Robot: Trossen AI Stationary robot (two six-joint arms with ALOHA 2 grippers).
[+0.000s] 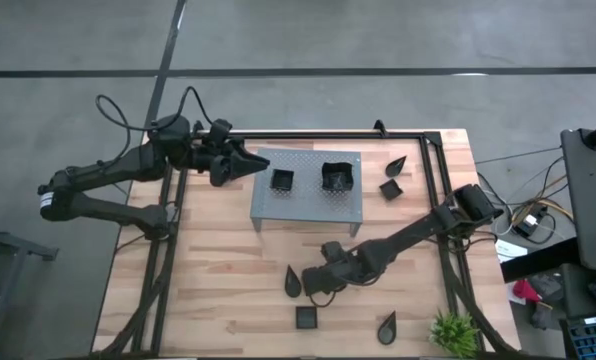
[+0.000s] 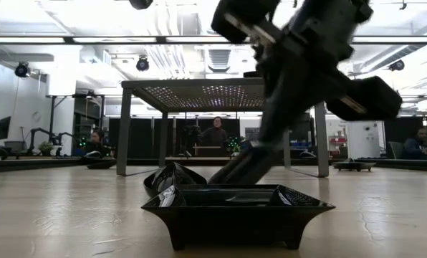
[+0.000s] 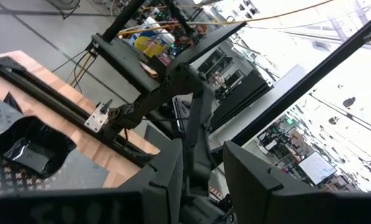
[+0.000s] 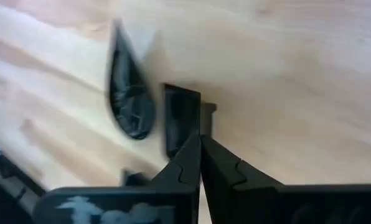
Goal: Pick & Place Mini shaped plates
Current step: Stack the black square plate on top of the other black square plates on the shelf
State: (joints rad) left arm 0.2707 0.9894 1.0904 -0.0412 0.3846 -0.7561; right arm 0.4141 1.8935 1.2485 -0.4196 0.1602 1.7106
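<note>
- pale wooden table (image 1: 208, 270) fills the high view, with a dark frame along its edges and grey floor around it; we see a small green plant (image 1: 453, 332) at the near right corner.
- on the table stands a grey perforated rack (image 1: 308, 205); on its top we find two black dishes: a square dish (image 1: 281, 180) toward the left and a larger crumpled-looking dish (image 1: 337, 177) toward the right. we cannot tell the shape of the second one.
- beyond the rack's right end, on bare wood, lie a teardrop plate (image 1: 395, 164) and a small square plate (image 1: 389, 188), just apart from each other.
- in the near half we see a teardrop plate by the right gripper (image 1: 294, 282), a square plate near the front edge (image 1: 306, 318) and another teardrop plate near the plant (image 1: 386, 326).
- the right gripper (image 1: 321, 285) is low over the wood just beside that teardrop; in its wrist view its fingers (image 4: 185, 163) meet with nothing between them, the teardrop and a square dish lying ahead.
- the left gripper (image 1: 253, 166) hangs at the rack's left end, over its edge; in its wrist view its fingers (image 3: 167, 180) stand apart and hold nothing.
- in the low view the front square plate blocks much of the teardrop behind it, and the right arm is a blur; people at the back are too small to make out.
</note>
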